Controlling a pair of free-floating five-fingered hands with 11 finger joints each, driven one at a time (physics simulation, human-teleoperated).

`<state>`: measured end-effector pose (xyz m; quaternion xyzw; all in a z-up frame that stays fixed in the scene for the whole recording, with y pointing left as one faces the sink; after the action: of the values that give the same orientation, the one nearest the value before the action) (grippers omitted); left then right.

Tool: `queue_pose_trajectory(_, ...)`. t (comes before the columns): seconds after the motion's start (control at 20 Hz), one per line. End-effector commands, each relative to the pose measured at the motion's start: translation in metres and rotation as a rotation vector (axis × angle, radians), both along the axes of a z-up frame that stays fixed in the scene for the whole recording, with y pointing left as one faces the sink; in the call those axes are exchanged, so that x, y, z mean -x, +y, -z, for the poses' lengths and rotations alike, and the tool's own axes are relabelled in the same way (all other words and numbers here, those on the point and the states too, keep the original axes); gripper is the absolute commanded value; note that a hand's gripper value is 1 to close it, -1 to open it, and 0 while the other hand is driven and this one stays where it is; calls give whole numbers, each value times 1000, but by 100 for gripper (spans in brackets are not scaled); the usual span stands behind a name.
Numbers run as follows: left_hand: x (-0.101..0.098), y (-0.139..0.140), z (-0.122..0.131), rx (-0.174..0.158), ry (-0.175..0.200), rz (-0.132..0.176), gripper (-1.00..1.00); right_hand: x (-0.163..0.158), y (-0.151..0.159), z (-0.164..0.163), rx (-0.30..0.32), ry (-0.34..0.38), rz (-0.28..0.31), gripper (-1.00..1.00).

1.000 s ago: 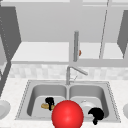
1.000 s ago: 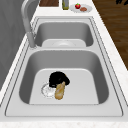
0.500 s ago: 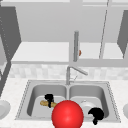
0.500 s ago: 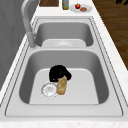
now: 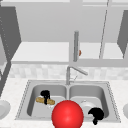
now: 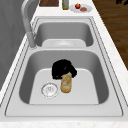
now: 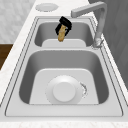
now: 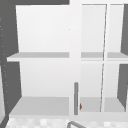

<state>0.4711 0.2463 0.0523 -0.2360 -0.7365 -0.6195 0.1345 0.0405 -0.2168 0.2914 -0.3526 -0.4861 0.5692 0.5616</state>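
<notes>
I count two hands. My left hand [image 5: 45,95] sits in the left basin of the sink [image 5: 25,93], fingers curled round the one bread roll [image 5: 45,101], which is held slightly above the basin floor just at three o'clock of the drain [image 6: 49,89]. My right hand [image 5: 96,114] hangs at the right basin's five o'clock edge; I cannot tell its fingers. One white plate [image 7: 64,92] lies in that basin, one red ball [image 5: 67,115] in front, one faucet [image 5: 75,70] at twelve o'clock.

No readable text, labels, brands or nos. on anything.
</notes>
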Motion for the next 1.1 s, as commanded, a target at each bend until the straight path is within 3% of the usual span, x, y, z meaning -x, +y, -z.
queue_pose_trajectory(0.0,11,17,-31,-8,10,0,100,0,0,0,0,0,0,0)
queue_pose_trajectory(0.45,35,55,-99,-8,16,-1,100,0,0,0,0,0,0,0)
queue_pose_trajectory(1.05,79,129,-147,24,19,1,100,0,0,0,0,0,0,0)
